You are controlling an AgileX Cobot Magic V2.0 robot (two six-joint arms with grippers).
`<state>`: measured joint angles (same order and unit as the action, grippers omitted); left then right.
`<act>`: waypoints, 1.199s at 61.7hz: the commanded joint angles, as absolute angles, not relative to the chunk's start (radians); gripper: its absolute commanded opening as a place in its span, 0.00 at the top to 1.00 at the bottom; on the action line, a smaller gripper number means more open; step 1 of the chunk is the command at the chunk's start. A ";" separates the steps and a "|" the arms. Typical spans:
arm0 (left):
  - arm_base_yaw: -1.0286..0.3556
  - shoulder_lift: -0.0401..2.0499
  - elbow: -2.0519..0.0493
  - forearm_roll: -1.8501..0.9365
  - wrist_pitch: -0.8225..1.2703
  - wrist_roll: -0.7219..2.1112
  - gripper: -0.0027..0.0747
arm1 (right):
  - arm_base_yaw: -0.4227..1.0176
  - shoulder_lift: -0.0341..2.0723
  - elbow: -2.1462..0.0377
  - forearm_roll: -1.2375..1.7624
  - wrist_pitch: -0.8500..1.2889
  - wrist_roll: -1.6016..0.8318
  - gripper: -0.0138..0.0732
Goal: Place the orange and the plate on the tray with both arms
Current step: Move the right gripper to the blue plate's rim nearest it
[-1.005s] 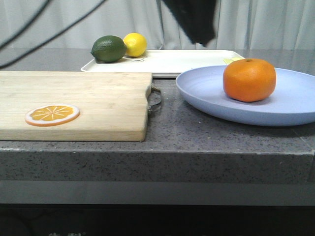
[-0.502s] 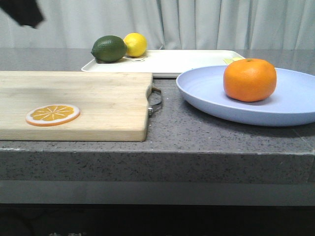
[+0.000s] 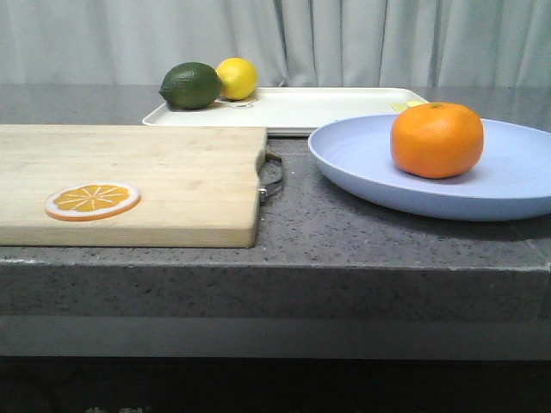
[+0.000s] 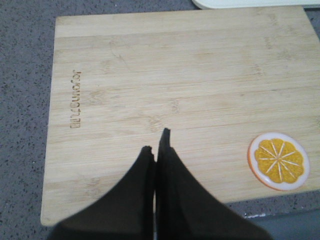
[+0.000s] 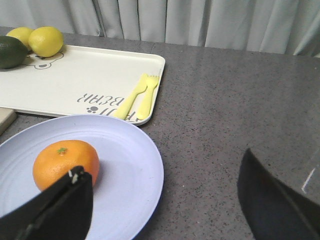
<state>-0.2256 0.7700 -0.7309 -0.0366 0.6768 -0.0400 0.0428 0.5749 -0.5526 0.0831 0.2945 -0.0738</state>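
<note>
Pale pleated curtain (image 3: pixel 362 39) behind a speckled grey counter (image 3: pixel 344 249).

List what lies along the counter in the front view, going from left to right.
Flat orange slice disc on the light wooden cutting board → dark green lime → yellow lemon → whole bright-orange fruit on the pale lavender-blue round plate.

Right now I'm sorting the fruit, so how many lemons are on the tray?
2: both lemons sit together at the far left corner of the tray, beside the dark green fruit. The front view shows only one.
</note>
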 commanded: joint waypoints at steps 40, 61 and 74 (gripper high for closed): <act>-0.224 0.066 -0.418 -0.047 0.431 -0.049 0.99 | 0.040 0.751 -0.665 0.151 0.316 -0.078 0.15; -0.224 0.066 -0.418 -0.047 0.431 -0.049 0.99 | -0.058 1.224 -0.978 0.159 0.539 -0.014 0.15; -0.224 0.066 -0.418 -0.047 0.431 -0.049 0.99 | -0.058 1.449 -1.149 0.315 0.683 -0.163 0.15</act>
<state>-0.2256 0.0529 -0.3932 -0.0387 0.5176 -0.0400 -0.0506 1.4135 -1.0687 0.2511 0.6695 -0.0987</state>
